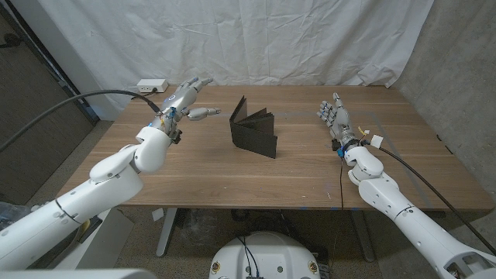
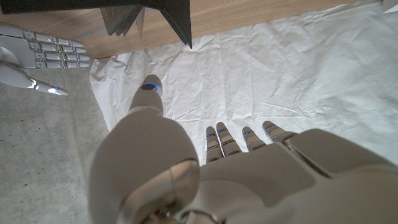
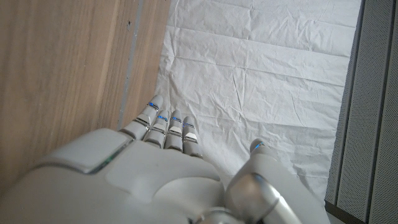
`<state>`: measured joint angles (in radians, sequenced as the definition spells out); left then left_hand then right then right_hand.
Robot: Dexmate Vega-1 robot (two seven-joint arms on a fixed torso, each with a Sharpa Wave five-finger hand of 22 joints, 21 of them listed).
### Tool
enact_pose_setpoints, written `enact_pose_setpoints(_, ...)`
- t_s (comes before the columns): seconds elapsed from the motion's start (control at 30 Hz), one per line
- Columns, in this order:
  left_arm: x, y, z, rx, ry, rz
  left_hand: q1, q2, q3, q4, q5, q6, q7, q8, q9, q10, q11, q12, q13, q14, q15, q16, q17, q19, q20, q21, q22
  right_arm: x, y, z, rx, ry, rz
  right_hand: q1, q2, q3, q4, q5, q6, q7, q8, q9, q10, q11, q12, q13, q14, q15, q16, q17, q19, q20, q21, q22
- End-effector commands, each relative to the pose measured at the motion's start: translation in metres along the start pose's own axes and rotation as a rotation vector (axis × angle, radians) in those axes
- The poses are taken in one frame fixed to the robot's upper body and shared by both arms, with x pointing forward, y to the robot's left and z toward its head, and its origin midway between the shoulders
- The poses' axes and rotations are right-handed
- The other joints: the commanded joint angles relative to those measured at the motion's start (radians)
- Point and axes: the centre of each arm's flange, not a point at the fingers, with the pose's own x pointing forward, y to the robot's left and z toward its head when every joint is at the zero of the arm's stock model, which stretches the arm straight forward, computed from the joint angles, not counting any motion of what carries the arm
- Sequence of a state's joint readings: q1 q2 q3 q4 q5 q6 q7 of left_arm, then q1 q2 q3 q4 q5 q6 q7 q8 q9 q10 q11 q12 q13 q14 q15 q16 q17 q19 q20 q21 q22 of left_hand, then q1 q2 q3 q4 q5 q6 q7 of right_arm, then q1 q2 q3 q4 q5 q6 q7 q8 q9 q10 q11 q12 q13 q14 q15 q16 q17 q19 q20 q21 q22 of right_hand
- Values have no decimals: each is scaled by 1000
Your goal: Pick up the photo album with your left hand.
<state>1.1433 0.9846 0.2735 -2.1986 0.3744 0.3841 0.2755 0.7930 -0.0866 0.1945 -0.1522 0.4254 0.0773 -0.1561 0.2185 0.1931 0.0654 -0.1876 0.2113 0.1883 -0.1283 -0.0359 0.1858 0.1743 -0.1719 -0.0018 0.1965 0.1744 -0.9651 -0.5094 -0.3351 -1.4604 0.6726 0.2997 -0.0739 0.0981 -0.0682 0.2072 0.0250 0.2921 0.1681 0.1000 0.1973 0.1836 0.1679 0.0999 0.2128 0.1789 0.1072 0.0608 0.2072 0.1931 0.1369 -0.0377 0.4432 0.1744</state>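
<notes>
Album count was one: a black photo album (image 1: 254, 129) stood fanned open on the worktop (image 1: 232, 174), between left hand (image 1: 184, 98) and right hand (image 1: 335, 118), both with fingers spread, empty; no writing readable.

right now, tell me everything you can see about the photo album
The photo album is dark, nearly black, with stiff covers that look like matte board or leatherette. It stands upright on its edges near the middle of the wooden table, partly opened so that the covers and a few leaves fan out in a zigzag. Nothing touches it except the table. The left hand hovers beside it, fingers spread, with a gap between them; the right hand is farther off on its other side.
</notes>
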Motion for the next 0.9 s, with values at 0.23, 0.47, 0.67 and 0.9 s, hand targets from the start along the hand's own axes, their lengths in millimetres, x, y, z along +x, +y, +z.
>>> enact_pose_setpoints(0.23, 2, 7, 7, 100, 14, -40, 29, 1, -10, 9, 4, 109, -19, 33, 2, -37, 35, -11, 7, -1, -20, 2, 6, -48, 39, 6, 7, -1, 3, 2, 8, -5, 2, 5, 7, -7, 0, -2, 7, -4, 2, 5, 10, 2, -2, 3, 7, 1, -1, 3, 6, -11, -2, 5)
enact_pose_setpoints(0.47, 5, 9, 8, 138, 20, -36, 40, 5, -9, 10, 6, 112, -18, 28, 2, -29, 20, -5, 7, 4, -44, 3, 7, -41, 37, 8, 7, -1, 4, 3, 9, -4, 0, 5, 7, -8, 0, -2, 8, -4, 2, 5, 10, 2, -2, 3, 6, 1, -1, 3, 7, -11, -4, 5)
enact_pose_setpoints(0.67, 10, 7, 12, 171, 19, -57, 53, 8, -10, 10, 7, 115, -27, 23, 2, -9, 9, 3, 7, 22, -56, 9, 6, -33, 32, 10, 7, -1, 4, 1, 13, -1, 2, 5, 8, -8, 0, -3, 7, -4, 2, 5, 10, 3, -3, 3, 7, 2, -1, 3, 8, -11, -6, 5)
enact_pose_setpoints(0.9, 14, 8, 20, 254, 18, -84, 78, 16, -6, 8, 9, 117, -38, 16, 2, 31, 1, 16, 7, 59, -68, 17, 5, -19, 36, 12, 7, 0, 3, 1, 19, -1, 0, 5, 8, -9, 0, -4, 7, -6, 2, 5, 10, 3, -3, 4, 6, 2, -2, 3, 7, -10, -9, 6)
